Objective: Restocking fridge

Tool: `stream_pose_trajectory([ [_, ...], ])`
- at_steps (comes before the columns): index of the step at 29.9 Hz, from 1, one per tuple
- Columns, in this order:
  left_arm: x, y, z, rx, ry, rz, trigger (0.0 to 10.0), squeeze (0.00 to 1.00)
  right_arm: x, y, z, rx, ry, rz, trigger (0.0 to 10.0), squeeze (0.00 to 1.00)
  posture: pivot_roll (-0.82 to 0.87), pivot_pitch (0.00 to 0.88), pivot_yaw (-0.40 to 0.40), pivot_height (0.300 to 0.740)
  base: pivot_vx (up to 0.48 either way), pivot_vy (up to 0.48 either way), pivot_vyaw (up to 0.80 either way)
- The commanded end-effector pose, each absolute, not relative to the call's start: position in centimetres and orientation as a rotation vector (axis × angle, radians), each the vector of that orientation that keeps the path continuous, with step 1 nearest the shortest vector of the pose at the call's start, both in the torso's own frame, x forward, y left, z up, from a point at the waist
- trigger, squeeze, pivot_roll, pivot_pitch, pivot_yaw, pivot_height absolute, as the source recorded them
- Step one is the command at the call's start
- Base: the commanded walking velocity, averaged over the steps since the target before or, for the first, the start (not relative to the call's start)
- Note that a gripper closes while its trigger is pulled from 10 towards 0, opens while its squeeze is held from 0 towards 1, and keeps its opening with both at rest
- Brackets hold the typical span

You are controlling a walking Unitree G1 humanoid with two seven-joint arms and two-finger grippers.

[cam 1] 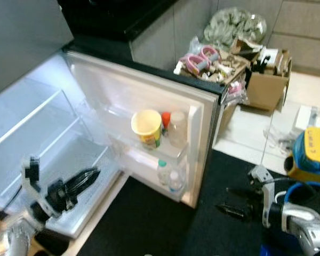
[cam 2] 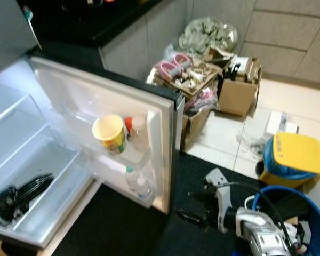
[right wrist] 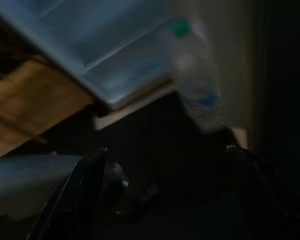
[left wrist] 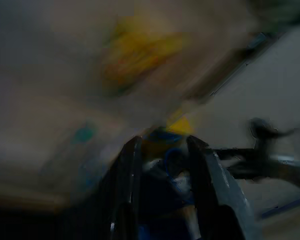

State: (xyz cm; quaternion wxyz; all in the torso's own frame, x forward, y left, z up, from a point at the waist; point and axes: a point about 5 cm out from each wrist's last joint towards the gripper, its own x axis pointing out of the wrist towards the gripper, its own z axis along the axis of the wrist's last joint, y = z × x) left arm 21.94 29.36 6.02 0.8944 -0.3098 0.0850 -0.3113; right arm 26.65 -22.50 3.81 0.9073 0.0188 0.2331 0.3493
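The fridge (cam 1: 37, 122) stands open, its shelves lit and bare. Its door (cam 1: 149, 90) hangs open toward me. The upper door shelf holds a yellow cup (cam 1: 147, 127), a red-capped item (cam 1: 165, 118) and a clear bottle (cam 1: 177, 129). Two small water bottles (cam 1: 168, 176) sit on the lower door shelf, one also blurred in the right wrist view (right wrist: 192, 75). My left gripper (cam 1: 93, 175) hovers over the fridge's bottom shelf, fingers a little apart and empty. My right gripper (cam 1: 229, 200) is open and empty, low over the dark mat right of the door.
A dark mat (cam 1: 149, 218) covers the floor before the fridge. At the right stand a blue tub (cam 2: 314, 213) and a yellow-lidded blue container (cam 1: 312, 154). Cardboard boxes of clutter (cam 1: 266, 85) and a stuffed bag (cam 1: 234, 24) sit behind, by grey cabinets.
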Motion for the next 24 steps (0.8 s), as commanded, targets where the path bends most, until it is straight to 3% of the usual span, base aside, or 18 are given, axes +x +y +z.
stream_pose_trajectory([
  [1,20.4,29.3,2.6,-0.673,0.305,-0.512,10.0,0.00,26.0,-23.3,2.2,0.050,0.520,0.617,10.0,0.00,-0.02,0.109,0.058,0.740,0.000,0.000,0.00],
  [7,18.2,28.6,-2.3,-0.690,0.534,-0.211,10.0,0.00,25.2,-23.6,0.0,0.108,0.576,0.447,10.0,0.00,-0.02,0.095,0.047,0.740,0.000,0.000,0.00],
  [10,16.7,28.0,-4.9,-0.665,0.650,0.028,10.0,0.00,23.8,-23.9,-2.4,0.143,0.649,0.239,10.0,0.00,-0.03,0.077,0.042,0.740,0.000,0.000,0.00],
  [18,15.5,27.0,-6.7,-0.550,0.774,0.154,10.0,0.00,21.3,-23.8,-5.0,0.190,0.753,0.032,10.0,0.00,-0.04,0.045,0.028,0.740,0.000,0.000,0.00],
  [20,14.9,26.4,-7.6,-0.452,0.855,0.195,10.0,0.00,19.8,-24.0,-6.1,0.197,0.821,-0.034,10.0,0.00,-0.04,0.027,0.015,0.740,0.000,0.000,0.00],
  [24,13.7,25.3,-8.6,-0.410,0.937,0.218,10.0,0.00,17.3,-24.1,-7.6,0.188,0.938,-0.083,10.0,0.00,-0.04,0.019,0.008,0.740,0.000,0.000,0.00],
])
